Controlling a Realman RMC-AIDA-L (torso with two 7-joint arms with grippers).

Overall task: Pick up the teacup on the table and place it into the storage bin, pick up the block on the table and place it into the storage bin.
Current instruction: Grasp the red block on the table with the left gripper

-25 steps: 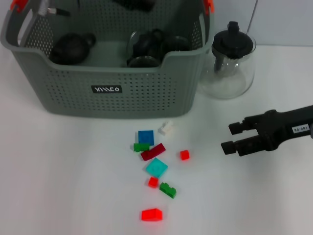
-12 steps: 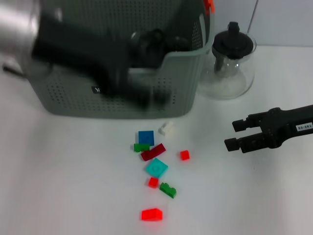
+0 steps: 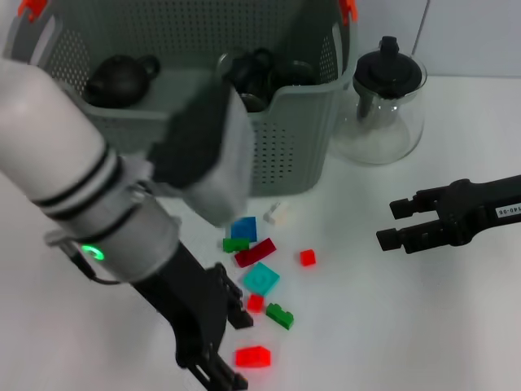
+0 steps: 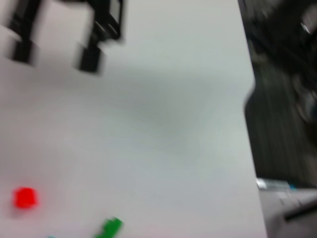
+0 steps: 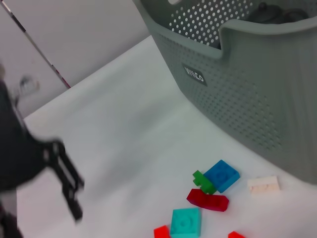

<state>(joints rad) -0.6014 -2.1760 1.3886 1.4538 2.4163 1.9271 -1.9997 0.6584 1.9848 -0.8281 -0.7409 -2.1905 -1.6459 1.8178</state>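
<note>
The grey-green storage bin [image 3: 303, 96] stands at the back, with dark tea ware [image 3: 122, 77] lying inside it. No teacup shows on the table itself. Several small blocks are scattered in front of the bin, among them a blue one [image 3: 242, 228], a teal one [image 3: 260, 278] and a red block [image 3: 252, 356] nearest the front. My left gripper [image 3: 234, 350] is low at the front, open, its fingers still above the table, to the left of that red block. My right gripper [image 3: 392, 224] hovers open to the right of the blocks.
A glass teapot [image 3: 383, 106] with a black lid stands right of the bin. My left forearm [image 3: 89, 204] crosses in front of the bin's left half. The right wrist view shows the bin [image 5: 237, 94] and the blocks [image 5: 221, 175].
My left arm has swept from over the bin down to the table's front, ending by the red block. The right gripper has drifted slightly to the right.
</note>
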